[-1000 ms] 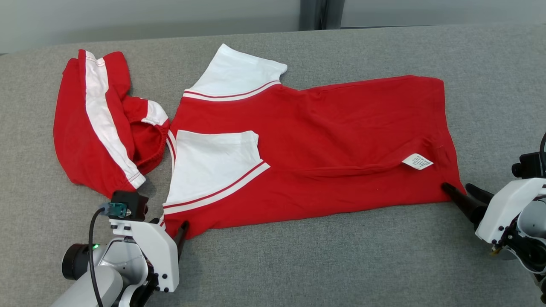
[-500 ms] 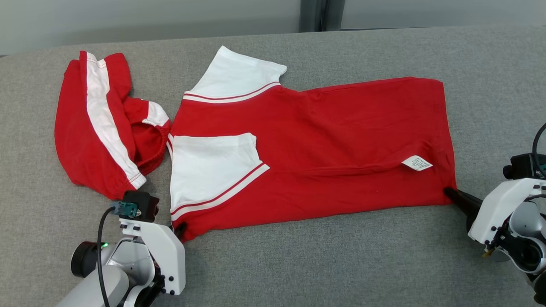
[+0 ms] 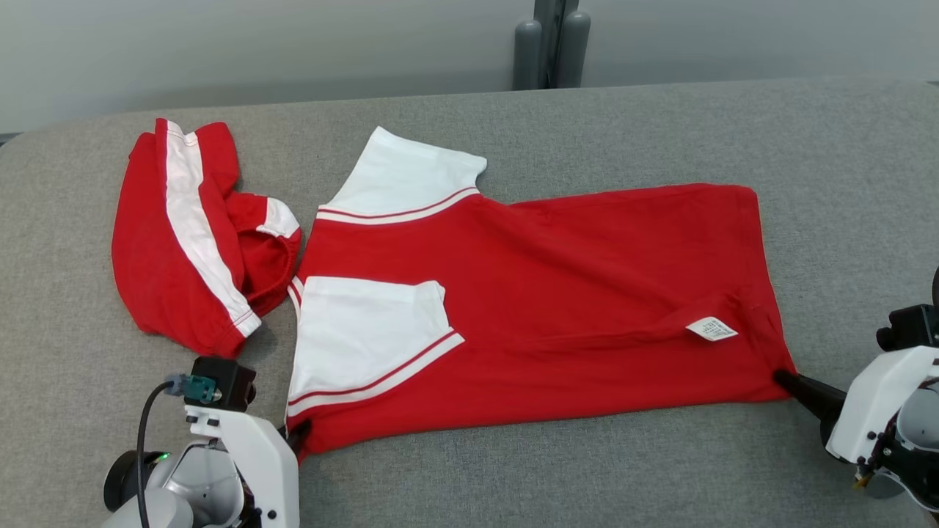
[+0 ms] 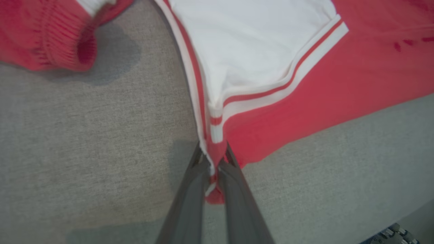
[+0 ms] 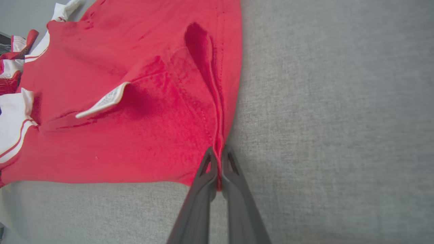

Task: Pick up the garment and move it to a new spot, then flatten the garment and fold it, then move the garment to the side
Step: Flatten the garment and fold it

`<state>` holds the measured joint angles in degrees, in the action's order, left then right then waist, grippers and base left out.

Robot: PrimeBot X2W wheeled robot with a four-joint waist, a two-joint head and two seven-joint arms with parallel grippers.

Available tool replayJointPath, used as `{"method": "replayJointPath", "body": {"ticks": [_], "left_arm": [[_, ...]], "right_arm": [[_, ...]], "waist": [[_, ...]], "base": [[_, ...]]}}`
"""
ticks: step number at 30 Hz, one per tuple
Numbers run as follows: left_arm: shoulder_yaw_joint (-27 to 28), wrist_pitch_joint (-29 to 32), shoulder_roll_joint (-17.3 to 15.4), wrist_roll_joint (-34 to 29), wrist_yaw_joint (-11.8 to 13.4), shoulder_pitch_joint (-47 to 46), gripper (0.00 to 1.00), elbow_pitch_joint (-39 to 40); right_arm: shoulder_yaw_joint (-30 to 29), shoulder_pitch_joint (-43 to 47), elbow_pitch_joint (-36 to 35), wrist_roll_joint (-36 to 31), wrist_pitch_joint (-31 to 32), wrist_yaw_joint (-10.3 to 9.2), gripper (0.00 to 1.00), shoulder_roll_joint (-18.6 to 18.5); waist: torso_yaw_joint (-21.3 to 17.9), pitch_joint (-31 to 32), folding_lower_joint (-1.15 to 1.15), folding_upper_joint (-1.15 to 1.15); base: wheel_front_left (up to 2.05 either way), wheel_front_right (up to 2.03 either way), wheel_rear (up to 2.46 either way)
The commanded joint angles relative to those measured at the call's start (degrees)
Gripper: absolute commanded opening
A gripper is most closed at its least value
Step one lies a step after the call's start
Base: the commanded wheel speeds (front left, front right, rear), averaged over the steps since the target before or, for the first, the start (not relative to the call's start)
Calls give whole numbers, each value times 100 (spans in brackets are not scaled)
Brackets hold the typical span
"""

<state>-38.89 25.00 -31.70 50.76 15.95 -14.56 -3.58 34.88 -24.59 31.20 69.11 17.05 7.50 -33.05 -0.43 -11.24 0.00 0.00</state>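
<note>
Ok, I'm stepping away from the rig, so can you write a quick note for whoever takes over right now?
Left gripper: shut on the red shirt at its near sleeve-end corner.
Right gripper: shut on the near hem corner.
Shirt lies spread on the grey pad, near sleeve folded onto the body; second red garment beside it.
Done: both corners gripped.
Left: fold, then move it aside.

From the near side my head camera looks down over the whole red-and-white cloth shirt (image 3: 557, 293); 2 wrist cameras view its near corners close up.
</note>
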Motion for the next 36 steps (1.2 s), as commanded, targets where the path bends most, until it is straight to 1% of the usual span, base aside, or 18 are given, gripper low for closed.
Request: {"method": "replayJointPath", "body": {"ticks": [1,5,9,14,20,23,24,25,26,27,36], "left_arm": [[53,90,-175,85,37,153,0,149],[28,253,-381,159,105,406,0,462],[-29,371,-502,218,154,604,0,659],[-66,388,-591,265,256,867,0,947],[-69,412,-634,345,339,1075,0,1098],[-63,407,-638,393,338,1126,0,1112],[-63,407,-639,379,344,1124,25,1102],[-65,408,-648,361,353,1114,54,1090],[-68,406,-650,347,348,1101,91,1084],[-72,404,-647,337,349,1089,100,1082],[-68,376,-656,310,334,1018,100,1072]], "right_arm": [[-11,177,-78,83,48,1,0,-150],[-48,449,-280,149,27,1,0,-330],[-93,682,-456,184,-3,0,0,-426],[-268,1158,-743,258,-126,1,0,-529],[-551,1658,-983,214,-214,0,0,-626],[-761,1840,-1184,204,-178,1,0,-577],[-811,1868,-1226,178,-179,1,7,-572],[-846,1896,-1262,153,-159,1,46,-560],[-884,1920,-1286,120,-141,1,78,-546],[-938,1928,-1298,75,-138,1,100,-530],[-1336,2081,-1477,-204,89,2,100,-367]], "waist": [[-10,94,0,0],[-21,201,0,0],[-33,260,0,0],[-33,326,0,0],[-39,338,0,0],[-65,324,0,0],[-71,320,0,0],[-75,314,0,0],[-78,310,0,0],[-81,306,0,0],[-71,289,0,0]], "base": [[0,0,0],[0,0,0],[0,0,0],[0,0,0],[0,0,0],[0,0,0],[0,0,0],[0,0,0],[0,0,0],[0,0,0],[0,0,0]]}}
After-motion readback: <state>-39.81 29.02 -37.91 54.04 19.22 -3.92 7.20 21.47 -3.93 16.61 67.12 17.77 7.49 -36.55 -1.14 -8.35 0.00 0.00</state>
